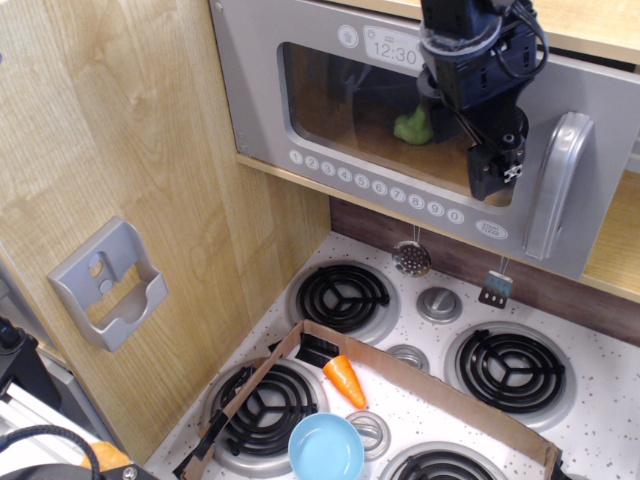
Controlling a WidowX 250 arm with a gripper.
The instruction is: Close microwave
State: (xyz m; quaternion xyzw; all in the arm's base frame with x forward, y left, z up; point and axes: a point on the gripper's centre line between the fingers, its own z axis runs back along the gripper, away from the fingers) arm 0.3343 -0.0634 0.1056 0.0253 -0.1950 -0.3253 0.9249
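The toy microwave (330, 150) sits at the top of the view in a wooden compartment. Its wide silver-grey door is swung nearly flat against the front, with a clear window, a row of round number buttons (380, 188), a clock display (392, 47) and a curved grey handle (553, 187) at the right. A green object (412, 126) shows through the window. My black gripper (497, 165) hangs in front of the door, just left of the handle, fingers pointing down and close together. It holds nothing I can see.
Below lies a toy stove top with black coil burners (345, 297) and silver knobs (438, 304). A cardboard tray (420, 385) holds an orange carrot (343, 379) and a light blue bowl (325, 448). A grey wall holder (108, 284) hangs on the wooden panel at left.
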